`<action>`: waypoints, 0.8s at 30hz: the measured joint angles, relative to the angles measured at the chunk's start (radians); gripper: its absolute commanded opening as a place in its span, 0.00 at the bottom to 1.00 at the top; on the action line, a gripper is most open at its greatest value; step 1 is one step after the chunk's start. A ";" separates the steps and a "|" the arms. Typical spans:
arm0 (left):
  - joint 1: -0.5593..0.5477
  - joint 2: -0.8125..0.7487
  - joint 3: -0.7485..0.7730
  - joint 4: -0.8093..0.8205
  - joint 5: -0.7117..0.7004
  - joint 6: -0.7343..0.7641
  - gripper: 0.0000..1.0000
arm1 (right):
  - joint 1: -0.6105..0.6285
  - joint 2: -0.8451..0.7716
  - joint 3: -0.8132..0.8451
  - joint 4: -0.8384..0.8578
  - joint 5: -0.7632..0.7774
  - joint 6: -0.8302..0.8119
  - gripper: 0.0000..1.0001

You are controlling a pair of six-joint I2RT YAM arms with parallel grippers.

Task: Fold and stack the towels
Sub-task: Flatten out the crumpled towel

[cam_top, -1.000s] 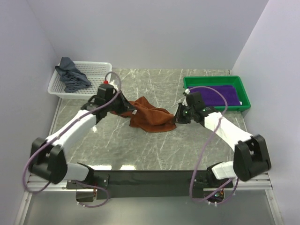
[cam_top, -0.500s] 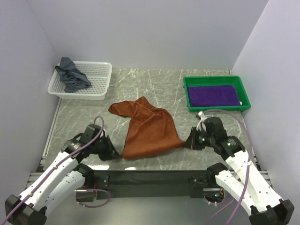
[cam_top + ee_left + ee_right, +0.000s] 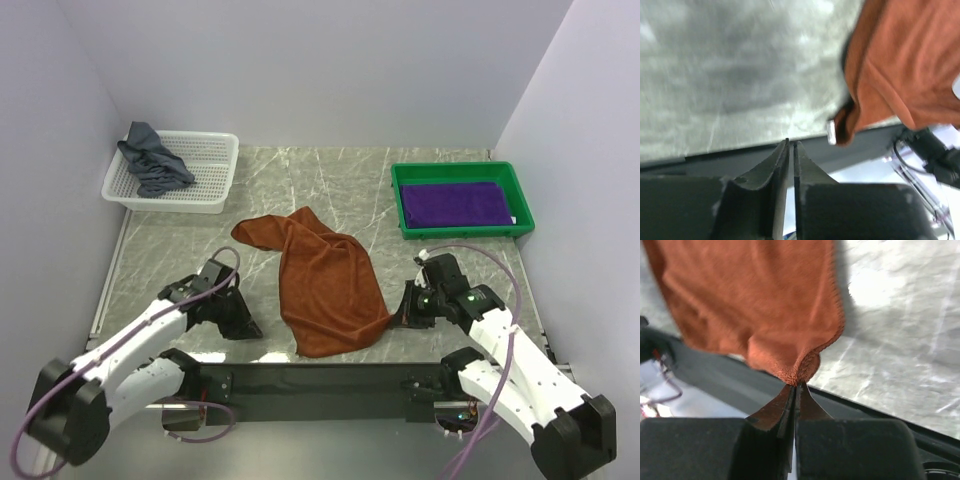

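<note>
From above, the rust-brown towel [image 3: 325, 285] lies loosely spread and rumpled on the table [image 3: 190, 250], running from a bunched far end down to the near edge. The purple towel [image 3: 455, 203] sits folded flat in the green tray [image 3: 455, 168], and the grey-blue towel [image 3: 150, 160] is heaped in the white basket [image 3: 205, 165]. The right gripper [image 3: 400, 312] is at the rust-brown towel's near right corner. The left gripper [image 3: 250, 328] is low beside its near left edge, apart from the cloth. In the left wrist view, the fingers are parted by only a narrow slit with nothing between them. A towel corner carrying a small white label [image 3: 831, 131] lies just short of the table edge just ahead, not touching them. In the right wrist view, the jaws are pinched tight on a puckered tip of the hem, and the cloth fans out from it. The terry looks light, limp and grippy: it will likely sag and crease rather than hold a shape. The best hold is probably on the hemmed corners, both near ones at once, so that the sheet can be pulled taut before folding.
</note>
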 measured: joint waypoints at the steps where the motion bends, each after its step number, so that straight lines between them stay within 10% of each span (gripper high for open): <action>1: 0.000 0.033 0.003 0.018 -0.010 0.002 0.22 | 0.000 0.011 0.000 0.008 0.019 0.003 0.06; 11: -0.049 0.077 0.051 0.159 -0.036 0.019 0.89 | 0.011 0.068 0.028 0.061 0.129 0.011 0.60; 24: -0.060 0.381 0.351 0.214 -0.245 0.087 0.71 | 0.024 0.430 0.350 0.255 0.210 -0.111 0.52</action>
